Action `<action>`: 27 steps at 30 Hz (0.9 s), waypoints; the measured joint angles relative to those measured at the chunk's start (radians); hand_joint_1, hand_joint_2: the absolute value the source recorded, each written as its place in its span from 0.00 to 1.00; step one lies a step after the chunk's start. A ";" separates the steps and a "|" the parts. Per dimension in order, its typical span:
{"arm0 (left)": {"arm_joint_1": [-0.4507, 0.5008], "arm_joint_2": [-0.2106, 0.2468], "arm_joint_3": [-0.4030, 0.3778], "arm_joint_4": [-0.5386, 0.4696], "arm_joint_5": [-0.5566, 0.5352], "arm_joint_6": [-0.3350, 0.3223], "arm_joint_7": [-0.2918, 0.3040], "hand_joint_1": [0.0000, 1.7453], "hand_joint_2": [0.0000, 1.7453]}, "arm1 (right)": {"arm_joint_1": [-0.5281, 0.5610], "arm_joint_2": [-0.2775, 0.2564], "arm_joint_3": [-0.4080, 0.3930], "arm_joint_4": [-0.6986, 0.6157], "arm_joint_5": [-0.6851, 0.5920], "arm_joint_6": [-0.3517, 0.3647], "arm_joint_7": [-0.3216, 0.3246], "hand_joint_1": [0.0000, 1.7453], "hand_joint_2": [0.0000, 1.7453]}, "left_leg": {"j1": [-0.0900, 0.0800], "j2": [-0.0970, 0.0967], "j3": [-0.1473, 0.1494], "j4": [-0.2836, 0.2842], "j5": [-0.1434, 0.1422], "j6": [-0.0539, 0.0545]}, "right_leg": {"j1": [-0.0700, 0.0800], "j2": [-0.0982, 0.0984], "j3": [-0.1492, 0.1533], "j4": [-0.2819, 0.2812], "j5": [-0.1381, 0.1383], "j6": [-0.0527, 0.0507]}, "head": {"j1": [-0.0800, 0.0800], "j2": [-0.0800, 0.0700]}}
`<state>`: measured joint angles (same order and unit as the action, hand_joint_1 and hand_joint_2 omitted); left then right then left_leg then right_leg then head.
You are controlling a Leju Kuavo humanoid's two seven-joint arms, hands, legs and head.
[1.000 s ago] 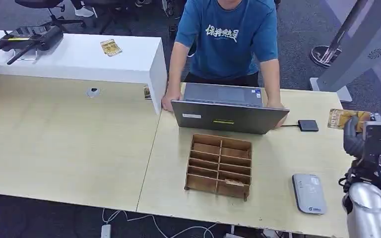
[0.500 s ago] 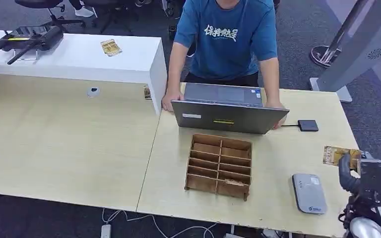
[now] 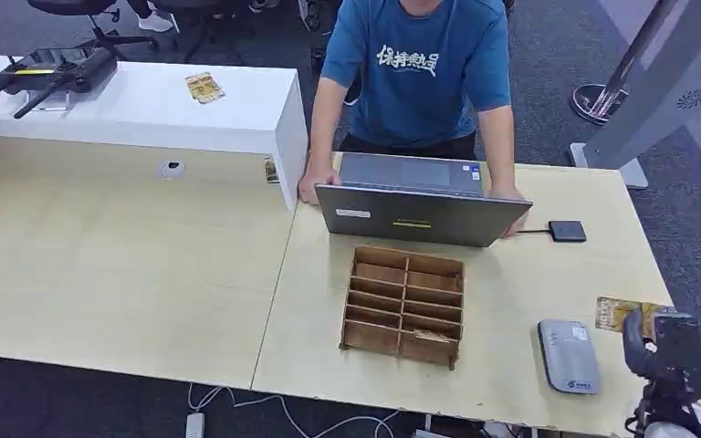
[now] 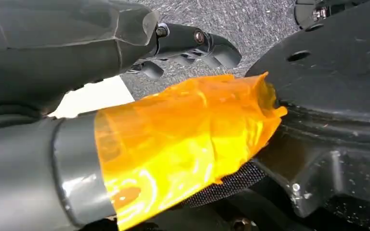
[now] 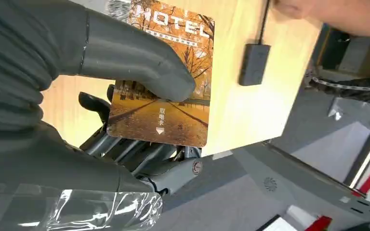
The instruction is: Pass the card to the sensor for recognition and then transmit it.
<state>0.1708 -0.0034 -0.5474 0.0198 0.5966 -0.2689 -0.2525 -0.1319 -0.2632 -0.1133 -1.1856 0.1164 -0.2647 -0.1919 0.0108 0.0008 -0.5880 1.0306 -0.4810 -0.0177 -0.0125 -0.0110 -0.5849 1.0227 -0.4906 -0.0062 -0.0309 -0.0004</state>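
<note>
Orange card pinched in right hand

Right hand [image 3: 650, 330] grips one card [image 3: 622, 313] between thumb and fingers, just beside one grey sensor [image 3: 568, 355] at the desk's [image 3: 529, 274] corner. Right wrist view reads "HOTEL" on the card [image 5: 166, 72]. Left hand [image 4: 125, 48] hangs over carpet, fingers open, holding nothing.

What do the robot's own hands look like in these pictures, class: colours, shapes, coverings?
The right hand has a grey ribbed cover, a thick grey thumb, darker slim fingers and clear film wrapped at its wrist. The left hand is grey with dark fingers, with crinkled orange film.
</note>
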 joint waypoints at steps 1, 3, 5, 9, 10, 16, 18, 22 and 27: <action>0.000 0.000 0.000 0.000 0.000 0.000 0.000 0.00 0.00 | 0.007 0.000 -0.003 0.006 0.000 0.000 -0.004 1.00 1.00 | 0.000 0.000 0.000 0.000 0.000 0.000 | 0.000 0.000 0.000 0.000 0.000 0.000 | 0.000 0.000; 0.001 0.000 0.000 0.000 0.000 -0.001 0.000 0.00 0.00 | 0.017 0.002 -0.010 0.015 0.002 0.001 -0.009 1.00 1.00 | 0.000 0.000 0.000 0.000 0.000 0.000 | 0.000 0.000 0.000 0.000 0.000 0.000 | 0.000 0.000; 0.001 0.000 0.000 0.000 0.000 -0.001 0.000 0.00 0.00 | 0.023 0.003 -0.014 0.021 0.010 -0.001 -0.007 1.00 1.00 | 0.000 0.000 0.000 0.000 0.000 0.000 | 0.000 0.000 0.000 0.000 0.000 0.000 | 0.000 0.000; 0.001 0.000 0.001 0.000 0.000 0.000 0.000 0.00 0.00 | 0.040 0.009 -0.019 0.034 0.023 -0.005 0.000 1.00 1.00 | 0.000 0.000 0.000 0.000 0.000 0.000 | 0.000 0.000 0.000 0.000 0.000 0.000 | 0.000 0.000; 0.001 0.000 0.002 0.000 -0.001 0.000 0.000 0.00 0.00 | 0.043 0.011 -0.021 0.037 0.024 -0.005 0.000 1.00 1.00 | 0.000 0.000 0.000 0.000 0.000 0.000 | 0.000 0.000 0.000 0.000 0.000 0.000 | 0.000 0.000; 0.001 0.000 0.007 0.000 -0.002 -0.001 0.000 0.00 0.00 | 0.057 0.023 -0.023 0.053 0.033 -0.003 0.000 1.00 1.00 | 0.000 0.000 0.000 0.000 0.000 0.000 | 0.000 0.000 0.000 0.000 0.000 0.000 | 0.000 0.000; 0.001 0.000 0.008 0.000 -0.003 -0.002 0.000 0.00 0.00 | 0.059 0.026 -0.023 0.056 0.034 -0.002 0.000 1.00 1.00 | 0.000 0.000 0.000 0.000 0.000 0.000 | 0.000 0.000 0.000 0.000 0.000 0.000 | 0.000 0.000; 0.001 0.000 0.009 0.000 -0.003 -0.002 0.000 0.00 0.00 | 0.063 0.031 -0.023 0.060 0.035 -0.002 0.000 1.00 1.00 | 0.000 0.000 0.000 0.000 0.000 0.000 | 0.000 0.000 0.000 0.000 0.000 0.000 | 0.000 0.000; 0.002 0.000 0.011 0.000 -0.004 -0.002 0.000 0.00 0.00 | 0.064 0.035 -0.024 0.071 0.045 0.003 -0.003 1.00 1.00 | 0.000 0.000 0.000 0.000 0.000 0.000 | 0.000 0.000 0.000 0.000 0.000 0.000 | 0.000 0.000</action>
<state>0.1729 -0.0031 -0.5360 0.0198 0.5928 -0.2705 -0.2525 -0.0678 -0.2277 -0.1373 -1.1147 0.1610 -0.2613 -0.1949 0.0108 0.0010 -0.5882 1.0306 -0.4811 -0.0177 -0.0125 -0.0107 -0.5850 1.0228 -0.4907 -0.0061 -0.0305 -0.0004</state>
